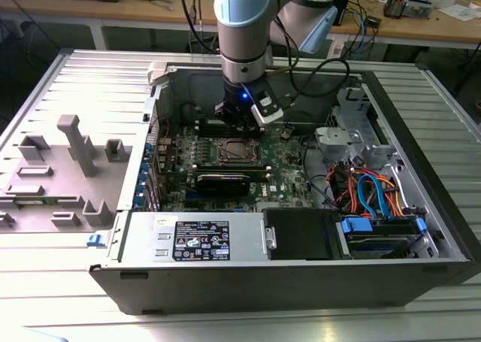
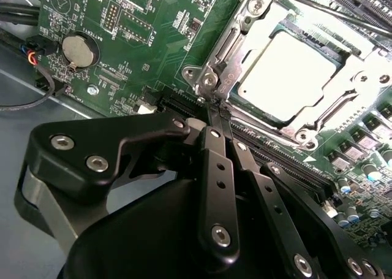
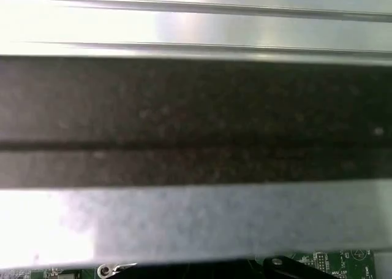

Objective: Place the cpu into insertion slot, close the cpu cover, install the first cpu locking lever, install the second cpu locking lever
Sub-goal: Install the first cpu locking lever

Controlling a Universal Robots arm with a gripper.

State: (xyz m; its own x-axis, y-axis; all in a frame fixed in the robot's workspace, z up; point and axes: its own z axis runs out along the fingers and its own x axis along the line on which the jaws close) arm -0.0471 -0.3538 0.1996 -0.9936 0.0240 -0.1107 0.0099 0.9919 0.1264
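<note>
pressing its closed tips at the cpu cover point(image 2: 343, 89) corner, gripper point(image 2: 214, 110).

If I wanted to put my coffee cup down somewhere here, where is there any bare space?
The ribbed metal table is bare at the exterior view's right of the computer case, and along the front edge. Inside the case it is crowded: the gripper sits by the cpu, with cables nearby.

grey tray point(image 1: 64, 169) beside case | coin cell point(image 2: 79, 51) | blue cables point(image 1: 372, 192), possibly drive leads
</note>
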